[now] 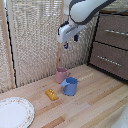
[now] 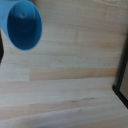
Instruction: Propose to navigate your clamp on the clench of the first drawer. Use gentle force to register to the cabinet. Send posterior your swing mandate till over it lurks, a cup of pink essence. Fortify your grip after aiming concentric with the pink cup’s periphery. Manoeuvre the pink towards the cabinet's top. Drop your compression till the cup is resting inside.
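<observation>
The jaws of the clamp are hanging empty in the air above the pink cup; they are parted. The cup is standing on the bench just behind the blue mug, well apart from the cabinet, so gripping, carrying and releasing are all remaining.

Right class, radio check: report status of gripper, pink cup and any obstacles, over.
Gripper aloft above pink cup, empty, jaws open. Pink cup upright on table, just behind blue mug. Cabinet drawers shut. Over.
</observation>
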You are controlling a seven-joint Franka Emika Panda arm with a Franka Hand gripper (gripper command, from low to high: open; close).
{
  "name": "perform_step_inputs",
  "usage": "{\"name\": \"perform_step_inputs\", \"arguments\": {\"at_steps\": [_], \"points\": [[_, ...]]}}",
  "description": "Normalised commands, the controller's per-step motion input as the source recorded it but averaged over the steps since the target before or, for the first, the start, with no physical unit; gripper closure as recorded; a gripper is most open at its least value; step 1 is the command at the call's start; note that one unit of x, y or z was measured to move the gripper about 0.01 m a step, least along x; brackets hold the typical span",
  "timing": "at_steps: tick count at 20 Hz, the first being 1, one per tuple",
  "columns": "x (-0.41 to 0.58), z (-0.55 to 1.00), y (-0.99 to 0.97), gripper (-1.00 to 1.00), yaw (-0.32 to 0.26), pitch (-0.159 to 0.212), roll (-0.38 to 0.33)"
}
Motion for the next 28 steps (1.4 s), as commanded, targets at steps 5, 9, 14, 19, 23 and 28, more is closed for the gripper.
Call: {"name": "perform_step_inputs", "arguments": {"at_steps": [5,9,14,19,23,28], "points": [[0.057,0.0,-0.05,-1.0,0.127,-0.022,-0.375],[0.302,0.06,0.0,-1.0,0.009,-0.039,-0.375],[0.297,0.1,0.0,-1.0,-0.017,-0.095,-0.369],[0.245,0.14,0.0,-1.0,-0.001,-0.134,-0.353],[0.151,0.08,0.0,-1.0,0.0,-0.11,-0.371],[0.026,0.01,0.0,-1.0,0.0,-0.049,-0.375]]}}
